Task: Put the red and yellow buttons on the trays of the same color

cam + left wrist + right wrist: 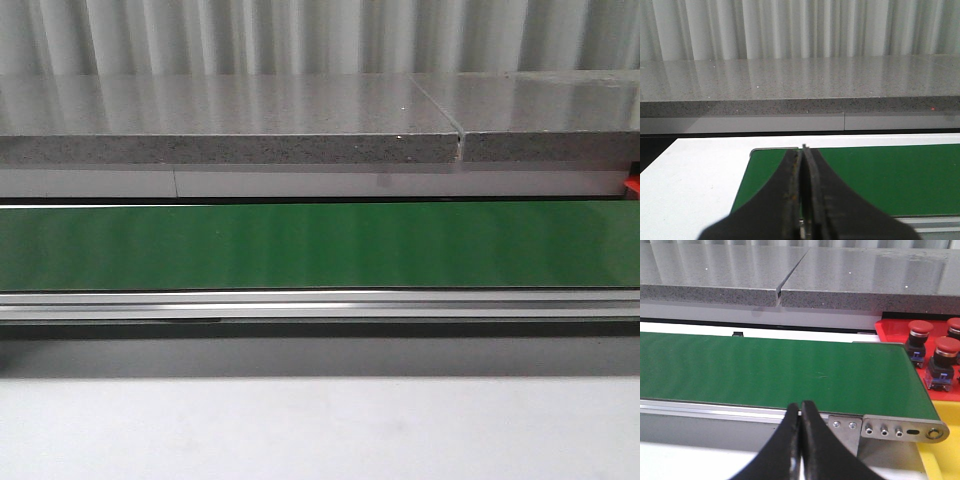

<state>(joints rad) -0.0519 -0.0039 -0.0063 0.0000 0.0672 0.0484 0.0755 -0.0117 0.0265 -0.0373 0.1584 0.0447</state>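
While we look forward over the tabletop (320,430) from the front view, we find only the green conveyor belt (320,245) running side to side, its long axis across our field, with nothing riding on it; neither arm shows, and just a sliver of red (632,187) peeks in at the far right edge, too little to name from here. Turning to the left wrist view, we see the left tool (802,150) with its fingers pressed together on nothing, poised over the near left end of the belt (880,175), pointing across it toward the grey stone ledge (800,80); no button or tray appears in this picture. Moving to the right wrist view, we see the right tool (800,407) likewise closed and empty, hanging above the belt's near rail, close to its right end. Beyond that end lies the red tray (890,327), holding three red buttons (945,357) standing upright, and nearer the arm a yellow tray (940,455) shows only a bare corner. We judge that no button waits to be picked right now; any that arrives would come along the belt, and the right arm sits far nearer both trays.
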